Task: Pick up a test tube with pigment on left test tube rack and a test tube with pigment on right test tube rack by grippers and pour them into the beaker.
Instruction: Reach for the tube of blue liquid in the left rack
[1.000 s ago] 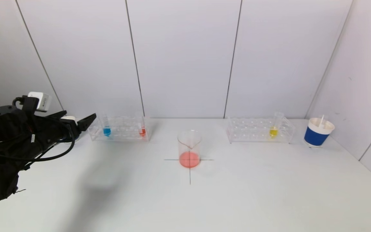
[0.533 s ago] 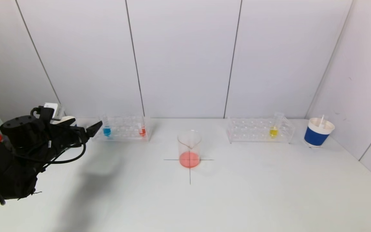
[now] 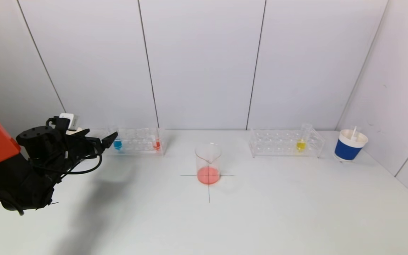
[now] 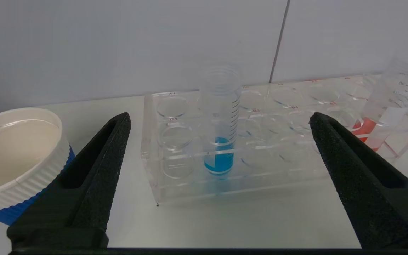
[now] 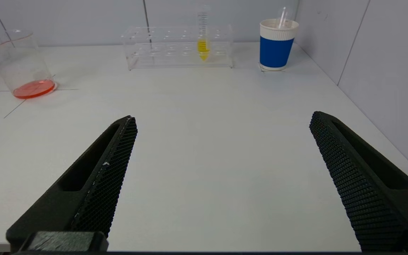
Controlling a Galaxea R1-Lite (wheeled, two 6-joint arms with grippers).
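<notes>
Left wrist view, blue-pigment tube [image 4: 220, 120] upright in left rack [image 4: 260, 148], left gripper [image 4: 218, 120] fingers spread.

Upright blue tube [image 4: 219, 117] and red tube [image 3: 156, 142] stand in the clear left rack [image 3: 133, 141], a yellow tube [image 3: 301, 141] in the right rack [image 3: 284, 143], and between them the beaker [image 3: 208, 163] holds pinkish-red liquid.

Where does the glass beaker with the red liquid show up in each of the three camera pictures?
Head view: beaker at table centre, on the drawn cross.
Left wrist view: not in it.
Right wrist view: beaker at the upper left, beyond the open right gripper's left finger.
Shared landmark: yellow test tube.
</notes>
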